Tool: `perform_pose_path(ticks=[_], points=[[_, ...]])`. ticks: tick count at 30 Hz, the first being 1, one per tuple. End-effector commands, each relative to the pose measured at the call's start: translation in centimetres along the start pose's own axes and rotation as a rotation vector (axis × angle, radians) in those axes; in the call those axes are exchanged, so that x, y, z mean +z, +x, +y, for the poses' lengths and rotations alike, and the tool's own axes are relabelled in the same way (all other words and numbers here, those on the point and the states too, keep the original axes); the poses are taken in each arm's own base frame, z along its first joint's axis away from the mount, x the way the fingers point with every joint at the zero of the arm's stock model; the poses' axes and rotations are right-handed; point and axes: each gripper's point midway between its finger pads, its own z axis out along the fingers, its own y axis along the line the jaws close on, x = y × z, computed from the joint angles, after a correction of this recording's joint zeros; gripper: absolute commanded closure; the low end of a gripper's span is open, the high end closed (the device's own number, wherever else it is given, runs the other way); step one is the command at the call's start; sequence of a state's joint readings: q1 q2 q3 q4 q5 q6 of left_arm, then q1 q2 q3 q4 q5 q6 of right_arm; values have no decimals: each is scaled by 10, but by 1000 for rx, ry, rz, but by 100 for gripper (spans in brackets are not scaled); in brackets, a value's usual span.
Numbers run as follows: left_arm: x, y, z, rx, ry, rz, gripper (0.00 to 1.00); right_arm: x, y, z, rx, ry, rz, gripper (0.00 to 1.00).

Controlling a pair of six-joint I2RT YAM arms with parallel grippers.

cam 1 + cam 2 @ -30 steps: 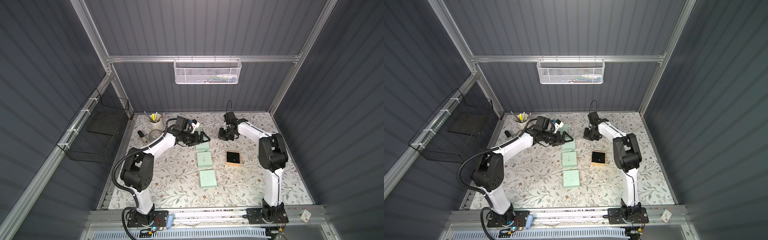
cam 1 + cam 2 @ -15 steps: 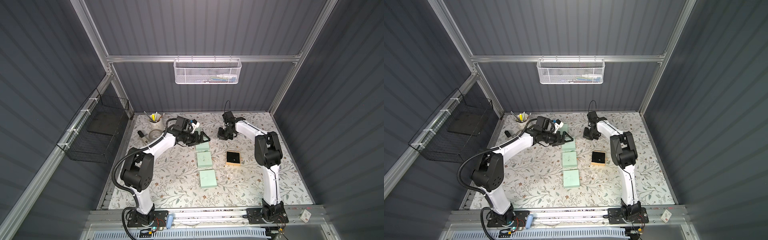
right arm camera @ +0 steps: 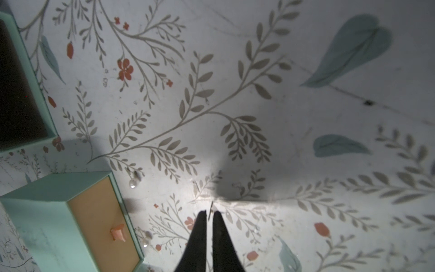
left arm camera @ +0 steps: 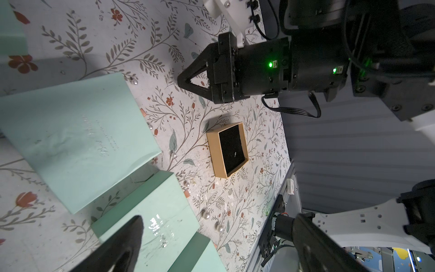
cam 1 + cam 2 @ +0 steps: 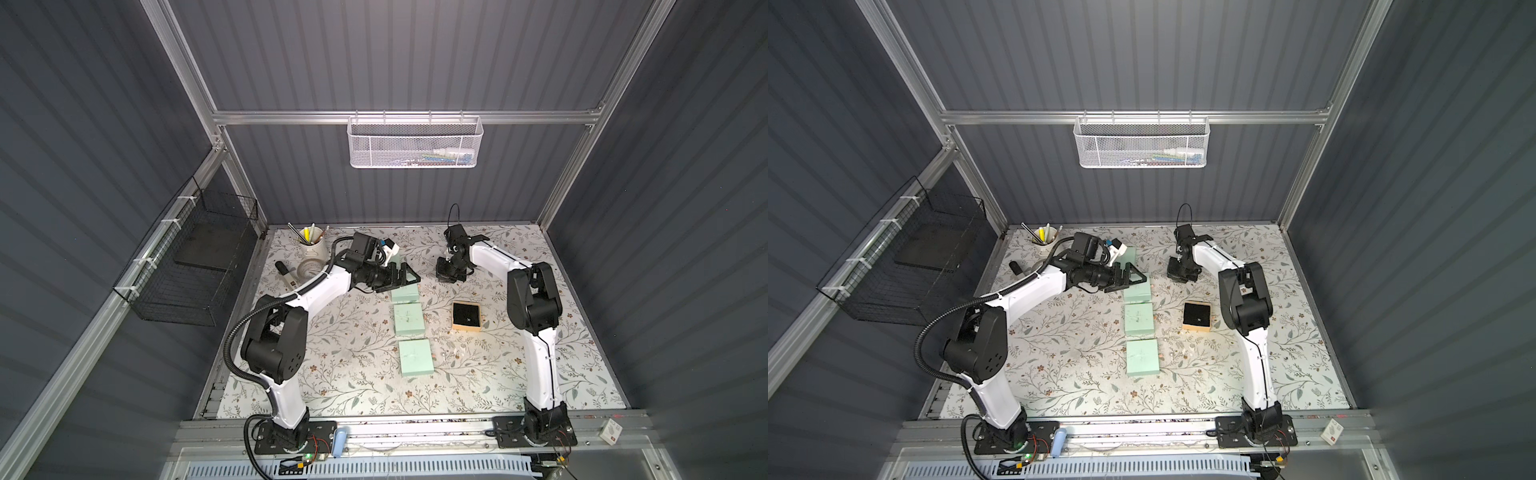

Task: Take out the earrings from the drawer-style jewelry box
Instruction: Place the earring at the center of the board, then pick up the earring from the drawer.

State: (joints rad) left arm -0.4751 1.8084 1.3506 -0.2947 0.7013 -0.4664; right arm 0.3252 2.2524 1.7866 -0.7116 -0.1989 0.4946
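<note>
Your R gripper (image 3: 209,214) noses down at the mat (image 3: 282,94), tips close to it, jaws a narrow slit apart w/ a thin silvery pin (image 3: 211,206) showing between them; whether that pin is gripped, can't tell. Pearl-white studs (image 3: 133,183) lie loose on the mat: one just beside the mint drawer box (image 3: 47,223), tan front and knob toward the R wrist cam, more along the row of mint boxes (image 4: 77,141) in the L wrist view. Your L gripper (image 5: 408,275) hangs over the far end of that row, jaws wide, holding nothing. A tan tray (image 5: 455,328) w/ black pad sits between row and R arm (image 5: 536,299); a tiny silvery speck (image 4: 234,154) on the pad, too small to name.
</note>
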Motion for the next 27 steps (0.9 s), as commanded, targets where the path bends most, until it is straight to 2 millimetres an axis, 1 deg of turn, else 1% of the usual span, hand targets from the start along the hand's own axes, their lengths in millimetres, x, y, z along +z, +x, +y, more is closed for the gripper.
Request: perform_pose_path(ticks=[1, 5, 8, 11, 13, 16, 19, 20, 22, 24, 27], points=[[-8, -1, -7, 24, 3, -14, 0, 0, -1, 0, 1, -1, 14, 86], [-9, -1, -8, 28, 6, -16, 0, -6, -2, 4, 0, -12, 8, 84], [-9, -1, -7, 26, 3, -15, 0, -20, -3, 10, -2, -36, -7, 85], [-9, -1, -10, 31, 14, -13, 0, -50, -1, 21, -21, -83, -38, 84], [-10, 0, -11, 34, 15, -12, 0, -76, 6, 26, -40, -115, -66, 83], [-10, 1, -12, 32, 24, -9, 0, -109, 29, 16, -52, -142, -85, 83], [-6, 2, -16, 13, 66, -5, 0, -126, 61, -10, -28, -153, -73, 80], [-4, 3, -18, 10, 81, -3, 0, -129, 75, -12, -22, -183, -43, 79], [2, 6, -23, 4, 103, 12, 0, -132, 98, -29, -9, -144, -9, 79], [9, 10, -30, 17, 112, 30, 0, -129, 117, -39, -2, -126, 19, 79], [19, 16, -38, 29, 127, 57, 0, -118, 133, -60, 16, -55, 46, 79]])
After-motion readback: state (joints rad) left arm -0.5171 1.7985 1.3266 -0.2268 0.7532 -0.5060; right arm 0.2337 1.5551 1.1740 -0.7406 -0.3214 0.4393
